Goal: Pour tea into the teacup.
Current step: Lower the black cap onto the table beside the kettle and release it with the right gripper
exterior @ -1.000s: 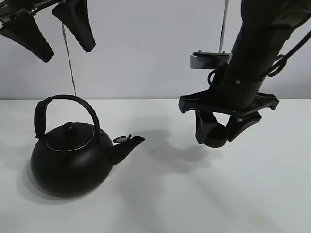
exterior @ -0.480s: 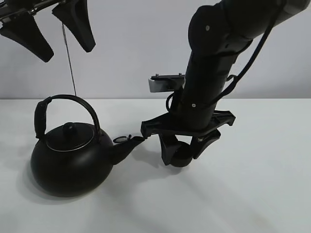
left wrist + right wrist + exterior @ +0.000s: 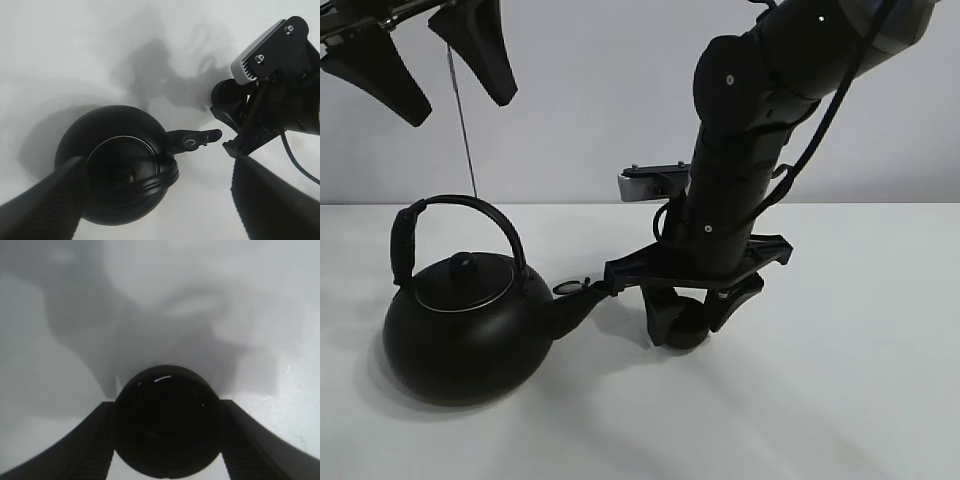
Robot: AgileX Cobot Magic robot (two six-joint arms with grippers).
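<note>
A white table fills the scene. Nearest, on the left of the high view, stands a big round black kettle. Its arched handle is upright, its lid is on, and its spout points right with the small spout cap flipped open.

Just right of the spout tip, and lower than it, is the teacup, a small black bowl. It sits between the two fingers of the right gripper, which points down from a thick black arm. In the right wrist view the fingers press against the cup on either side, so the gripper is clamped on it, the glossy inside facing the camera. The cup is very low over the table; whether it touches the surface cannot be told. The gripper's crossbar nearly reaches the spout tip.

Farther back and high above the kettle hangs the left gripper, its two fingers spread wide and holding nothing. The left wrist view looks straight down on the kettle lid. Behind everything is a plain pale wall.
</note>
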